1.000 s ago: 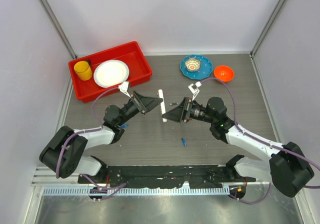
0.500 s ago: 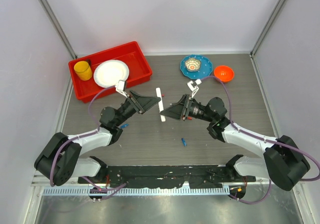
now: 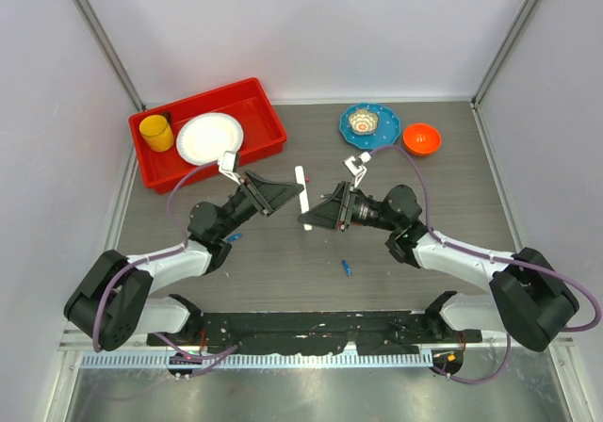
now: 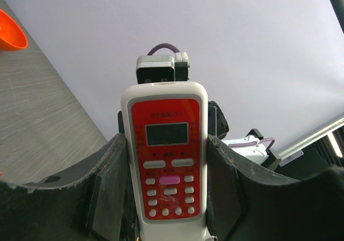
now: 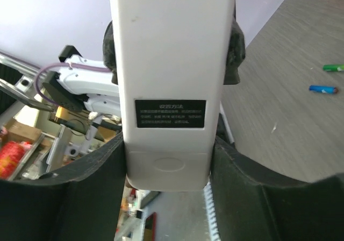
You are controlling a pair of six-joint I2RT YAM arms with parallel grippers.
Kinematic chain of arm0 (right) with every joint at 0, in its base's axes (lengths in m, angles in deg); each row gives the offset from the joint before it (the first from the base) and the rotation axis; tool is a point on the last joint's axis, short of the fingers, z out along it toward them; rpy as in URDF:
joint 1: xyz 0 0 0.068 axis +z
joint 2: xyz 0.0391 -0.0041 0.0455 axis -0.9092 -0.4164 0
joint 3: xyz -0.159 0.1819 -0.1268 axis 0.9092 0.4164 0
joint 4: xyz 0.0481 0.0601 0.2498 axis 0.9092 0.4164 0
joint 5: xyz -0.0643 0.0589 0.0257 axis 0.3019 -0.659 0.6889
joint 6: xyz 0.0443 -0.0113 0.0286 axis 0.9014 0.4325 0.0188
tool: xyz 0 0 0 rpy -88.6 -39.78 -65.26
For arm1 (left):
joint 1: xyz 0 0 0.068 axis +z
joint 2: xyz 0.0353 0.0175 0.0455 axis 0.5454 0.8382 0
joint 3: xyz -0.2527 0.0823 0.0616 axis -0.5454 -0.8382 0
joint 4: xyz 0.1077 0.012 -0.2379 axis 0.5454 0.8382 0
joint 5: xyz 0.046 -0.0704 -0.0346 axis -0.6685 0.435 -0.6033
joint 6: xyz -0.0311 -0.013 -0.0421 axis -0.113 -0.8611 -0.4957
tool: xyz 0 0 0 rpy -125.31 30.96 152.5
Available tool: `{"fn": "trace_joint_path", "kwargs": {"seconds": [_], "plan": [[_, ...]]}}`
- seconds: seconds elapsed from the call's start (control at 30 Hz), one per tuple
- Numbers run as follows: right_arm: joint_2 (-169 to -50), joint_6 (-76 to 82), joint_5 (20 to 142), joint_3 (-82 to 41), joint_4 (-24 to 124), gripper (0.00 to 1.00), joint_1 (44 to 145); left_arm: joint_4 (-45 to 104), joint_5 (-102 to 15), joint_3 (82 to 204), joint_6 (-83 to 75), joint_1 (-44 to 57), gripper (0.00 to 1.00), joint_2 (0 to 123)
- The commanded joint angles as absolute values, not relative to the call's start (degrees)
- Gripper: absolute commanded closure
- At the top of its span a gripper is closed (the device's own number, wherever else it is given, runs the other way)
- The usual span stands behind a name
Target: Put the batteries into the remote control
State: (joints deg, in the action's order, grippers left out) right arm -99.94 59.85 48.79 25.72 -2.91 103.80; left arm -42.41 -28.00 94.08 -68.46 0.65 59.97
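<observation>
Grey wood-grain table (image 3: 283, 262) carries a red plastic tray (image 3: 256, 111) at its far left. Above the table's middle, two grippers meet around the remote (image 3: 301, 179), a slim white slab with rounded corners, lifted off the surface. Its long axis runs roughly far to near. Its red button face looks toward the left arm, its plain white back toward the right. The left gripper (image 4: 167, 144) is clamped on its side edges. The right gripper (image 5: 167, 144) flanks one rounded end; whether it presses cannot be told. A black label (image 5: 170, 113) with white writing on the back is too small to read, as is the line above the small screen (image 4: 167, 134). One blue battery (image 3: 347, 267) lies on the table nearer the bases.
</observation>
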Motion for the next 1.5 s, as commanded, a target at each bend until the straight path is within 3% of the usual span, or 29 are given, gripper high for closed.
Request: {"fn": "trace_joint_path", "kwargs": {"seconds": [0.0, 0.1, 0.17, 0.2, 0.23, 0.27, 0.3, 0.53, 0.7, 0.8, 0.97, 1.47], "plan": [[-99.97, 59.87, 47.73, 25.20, -6.84, 0.45, 104.24, -57.11, -28.45, 94.17, -67.82, 0.45, 1.00, 58.30], [-99.89, 59.17, 47.47, 25.38, -6.58, 0.60, 104.24, -57.11, -28.71, 93.90, -67.73, 0.45, 1.00, 58.39], [-99.10, 58.03, 47.21, 25.12, -5.27, 0.66, 104.24, -56.59, -28.89, 93.82, -68.17, 0.45, 0.90, 58.57], [-98.49, 56.98, 47.03, 24.85, -2.21, 0.67, 104.24, -56.15, -28.63, 93.82, -68.61, 0.53, 0.78, 58.57], [-96.65, 53.83, 46.68, 24.42, 0.08, 0.67, 104.24, -54.75, -28.28, 93.90, -68.78, 0.53, 0.52, 58.31], [-95.50, 51.71, 46.77, 23.54, 2.89, 0.68, 104.24, -53.69, -28.10, 93.99, -69.05, 0.62, 0.41, 58.04], [-94.36, 49.52, 46.85, 22.84, 10.22, 0.68, 104.32, -52.29, -28.01, 93.99, -69.14, 0.80, 0.01, 57.52], [-86.18, 23.77, 55.27, 12.56, 50.94, 0.68, 104.24, -27.56, -31.95, 94.34, -60.99, 3.34, 0.00, 46.28], [-86.61, 10.40, 78.46, 4.65, 71.34, 0.69, 107.21, 12.75, -36.97, 107.15, -45.43, 2.73, 0.00, 40.99], [-88.27, 7.76, 90.92, 2.27, 74.62, 0.69, 111.07, 27.72, -42.85, 115.24, -37.69, -0.51, 0.00, 43.70], [-89.78, 7.13, 97.74, 0.33, 74.81, 0.69, 114.08, 30.25, -50.33, 117.90, -38.37, -6.23, 0.00, 47.14], [-91.97, 7.40, 96.95, -0.29, 73.23, 0.70, 116.28, 15.41, -46.56, 113.42, -45.93, -9.31, 0.00, 54.17]]}}
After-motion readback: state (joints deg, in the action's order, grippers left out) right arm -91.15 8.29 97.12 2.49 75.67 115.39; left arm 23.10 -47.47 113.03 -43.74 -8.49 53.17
